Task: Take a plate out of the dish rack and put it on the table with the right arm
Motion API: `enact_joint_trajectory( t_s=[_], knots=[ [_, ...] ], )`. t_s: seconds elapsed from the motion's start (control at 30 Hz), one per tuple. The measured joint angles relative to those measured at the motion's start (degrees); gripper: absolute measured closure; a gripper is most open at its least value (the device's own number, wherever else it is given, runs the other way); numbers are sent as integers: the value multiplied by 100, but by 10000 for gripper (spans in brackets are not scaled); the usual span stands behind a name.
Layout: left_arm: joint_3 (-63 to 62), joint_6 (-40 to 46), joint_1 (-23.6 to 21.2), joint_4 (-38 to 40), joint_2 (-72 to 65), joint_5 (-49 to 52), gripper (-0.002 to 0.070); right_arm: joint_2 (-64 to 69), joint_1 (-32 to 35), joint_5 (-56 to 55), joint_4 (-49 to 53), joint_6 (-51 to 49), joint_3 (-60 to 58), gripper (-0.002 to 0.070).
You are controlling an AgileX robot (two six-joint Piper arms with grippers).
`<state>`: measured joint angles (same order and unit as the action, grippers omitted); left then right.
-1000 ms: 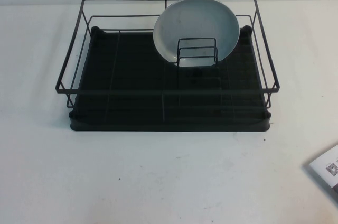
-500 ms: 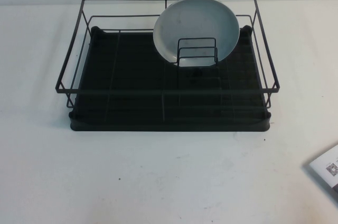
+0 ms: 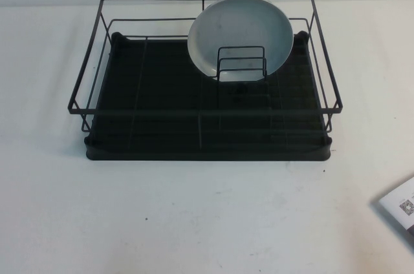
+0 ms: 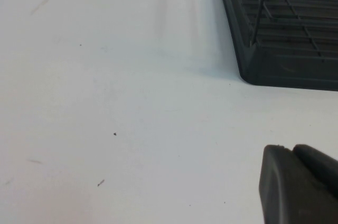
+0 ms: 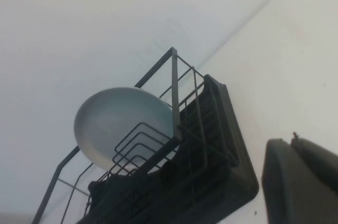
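The white worktop (image 3: pixel 207 216) carries the black wire dish rack (image 3: pixel 206 133), and the pale grey-blue plate (image 3: pixel 240 33) stands nearly upright against the rack's far rail toward its right side, propped behind the small wire divider loop (image 3: pixel 241 64). Neither arm appears in the high view; the left gripper (image 4: pixel 299 184) shows only as a dark edge above bare worktop beside a rack corner, the right gripper (image 5: pixel 301 182) likewise, held low outside the rack and looking toward the plate. Both pairs of jaws are together, and a printed paper (image 3: pixel 401 209) lies at the worktop's near right edge.
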<state>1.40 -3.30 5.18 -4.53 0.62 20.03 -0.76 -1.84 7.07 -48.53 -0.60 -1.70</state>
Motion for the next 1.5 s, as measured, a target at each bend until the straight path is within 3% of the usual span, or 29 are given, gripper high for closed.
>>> enact_joint_trajectory(
  t_s=[0.23,0.4,0.8,1.13,1.5],
  knots=[
    [0,0,0,0,0,0,679,809,0,932,64,60,442,694],
    [0,0,0,0,0,0,679,2328,0,1359,277,940,1513,694],
    [0,0,0,0,0,0,679,6362,0,1902,312,3024,5158,694],
    [0,0,0,0,0,0,679,9264,-51,3085,324,3588,8355,694],
    [0,0,0,0,0,0,679,11488,-754,4181,840,3962,11275,671]
  ],
)
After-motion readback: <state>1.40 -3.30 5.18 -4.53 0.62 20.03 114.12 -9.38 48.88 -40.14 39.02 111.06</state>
